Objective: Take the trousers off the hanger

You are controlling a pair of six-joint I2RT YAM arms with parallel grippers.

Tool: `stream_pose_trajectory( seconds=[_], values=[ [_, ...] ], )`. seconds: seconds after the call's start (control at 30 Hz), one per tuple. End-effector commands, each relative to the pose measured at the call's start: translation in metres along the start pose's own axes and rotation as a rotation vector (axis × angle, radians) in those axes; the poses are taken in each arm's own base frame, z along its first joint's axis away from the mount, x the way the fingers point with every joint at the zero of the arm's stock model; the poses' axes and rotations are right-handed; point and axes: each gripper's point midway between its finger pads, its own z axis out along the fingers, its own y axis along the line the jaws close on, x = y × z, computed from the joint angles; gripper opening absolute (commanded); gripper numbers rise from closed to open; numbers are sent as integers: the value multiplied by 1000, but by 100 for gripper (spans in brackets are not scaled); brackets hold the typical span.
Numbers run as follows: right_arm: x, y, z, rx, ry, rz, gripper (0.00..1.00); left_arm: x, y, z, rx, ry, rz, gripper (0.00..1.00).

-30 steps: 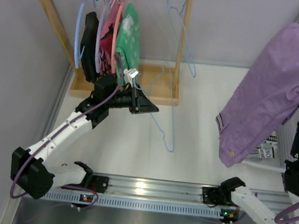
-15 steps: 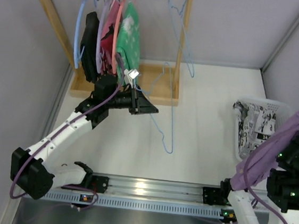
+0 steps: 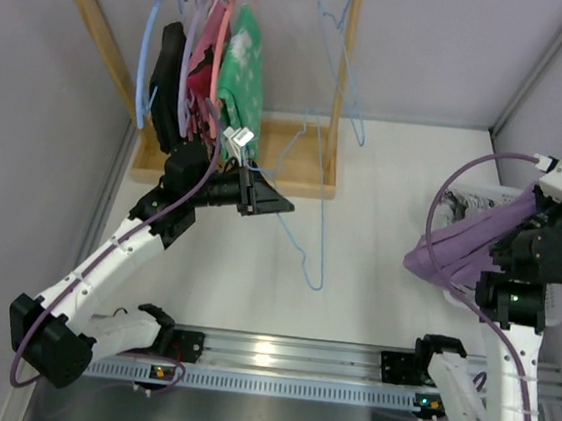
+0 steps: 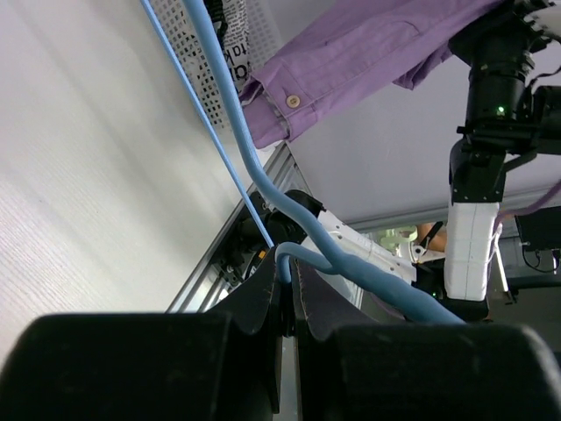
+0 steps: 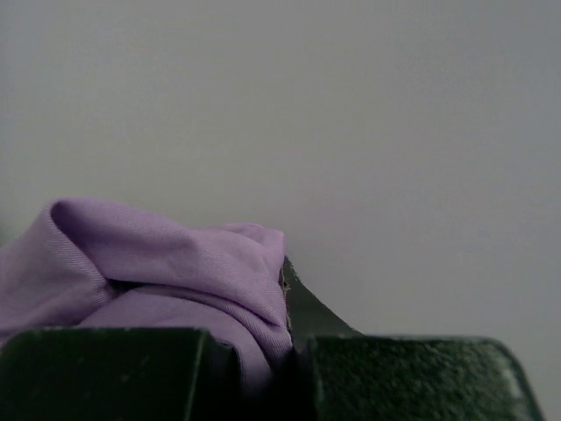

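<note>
Shifted since before, the right hand [image 5: 287, 346] clamps the trousers [image 3: 463, 245] — trailing down-left (bunched) — left hand [image 4: 289, 307] pinches the hanger [image 4: 217, 88].

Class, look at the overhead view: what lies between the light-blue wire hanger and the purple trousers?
Nothing stands there. In the top view, only a bare stretch of white table separates the hanger from the trousers.

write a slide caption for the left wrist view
The left fingers pinch the blue wire hanger; purple trousers hang from the right arm beyond.

Pale white tabletop [image 3: 382, 201]. A wooden garment rack [image 3: 314, 187] stands at far left. A white perforated basket [image 3: 463, 201] sits at right.
</note>
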Motion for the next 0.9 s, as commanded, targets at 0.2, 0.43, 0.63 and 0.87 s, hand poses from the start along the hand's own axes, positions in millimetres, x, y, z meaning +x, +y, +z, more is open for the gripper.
stream_pose_trajectory(
  seconds=[0.2,0.43,0.63,0.87],
  values=[
    [45,39,66,-41,64,-103,0,-4,-27,-10,69,-26,78,0],
    [119,134,100,-273,262,-156,0,-4,-29,-11,76,-28,116,0],
    [188,208,87,-519,473,-166,0,-7,-36,-12,86,-40,162,0],
    [213,231,72,-629,602,-164,47,-8,-42,-14,81,-43,204,0]
  ],
)
